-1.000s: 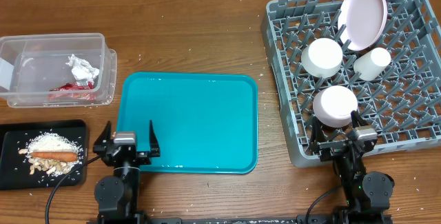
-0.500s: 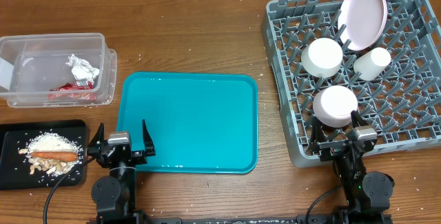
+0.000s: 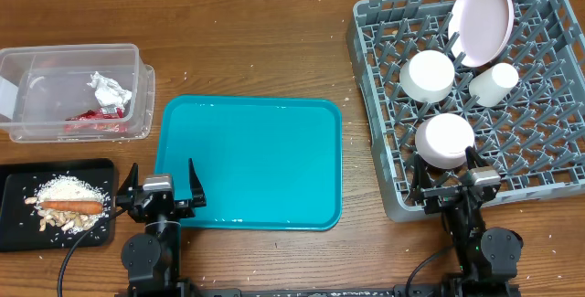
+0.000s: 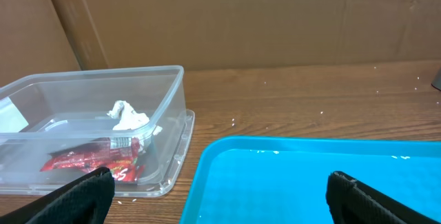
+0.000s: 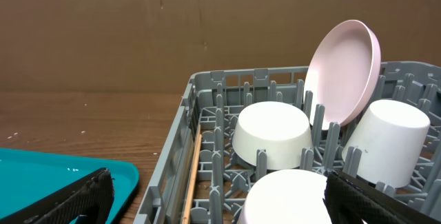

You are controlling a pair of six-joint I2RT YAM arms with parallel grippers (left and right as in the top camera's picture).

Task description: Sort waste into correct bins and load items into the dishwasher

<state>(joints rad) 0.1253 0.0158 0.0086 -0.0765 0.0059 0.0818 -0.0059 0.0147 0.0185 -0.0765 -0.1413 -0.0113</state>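
The grey dish rack [image 3: 548, 87] holds the pink plate [image 3: 484, 21] on edge, two upturned white bowls [image 3: 428, 75] [image 3: 445, 139] and the white cup [image 3: 494, 84]. A wooden chopstick [image 5: 192, 176] lies along the rack's left wall. The clear tub [image 3: 73, 59] holds the red wrapper [image 3: 96, 117] and the paper wad [image 3: 110, 90]. The black tray [image 3: 14, 187] carries rice [image 3: 69, 187] and the carrot. My left gripper [image 3: 158, 187] is open and empty at the teal tray's front left corner. My right gripper [image 3: 451, 176] is open and empty at the rack's front edge.
The teal serving tray [image 3: 256, 160] lies in the middle between the arms. Loose rice grains dot the wooden table. A cardboard wall stands behind the table in both wrist views.
My left gripper moved a little to the left and toward the table's front edge during the first half second, then stayed still. The right arm has not moved.
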